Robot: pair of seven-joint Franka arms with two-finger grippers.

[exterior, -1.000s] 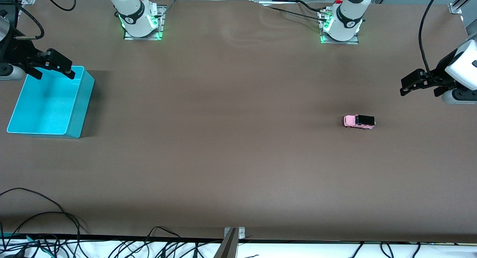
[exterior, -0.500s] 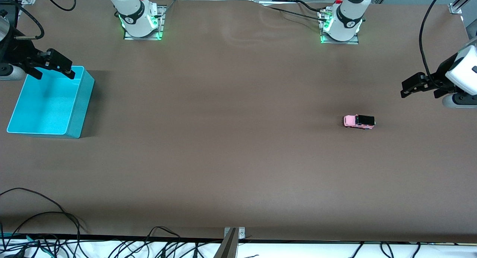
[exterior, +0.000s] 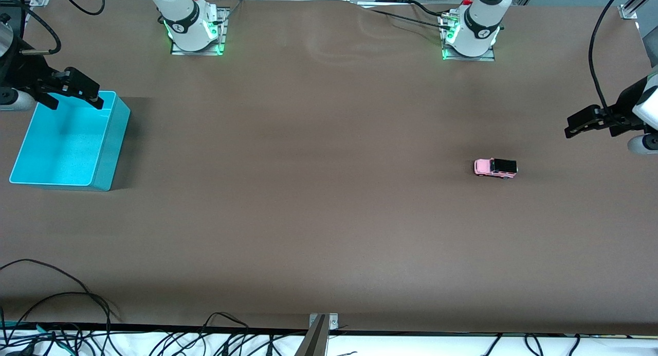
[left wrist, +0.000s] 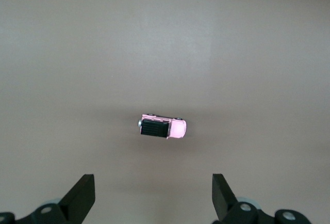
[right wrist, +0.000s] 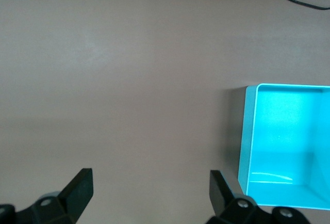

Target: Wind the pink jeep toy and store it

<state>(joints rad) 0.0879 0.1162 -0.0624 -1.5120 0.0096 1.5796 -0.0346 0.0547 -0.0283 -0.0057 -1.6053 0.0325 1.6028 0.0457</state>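
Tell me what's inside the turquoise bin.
Nothing shows inside the turquoise bin: only its bare floor and walls. The right gripper hangs over one corner, hiding that bit. The pink jeep toy sits on the table.

White arms with green-lit bases (exterior: 469, 50), red buttons, black cables and black pincers (exterior: 583, 123).

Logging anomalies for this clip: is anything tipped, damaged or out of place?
Nothing stands out. The jeep sits upright on its wheels on the table, the bin stands square, and both grippers, left and right, are open and hold nothing.
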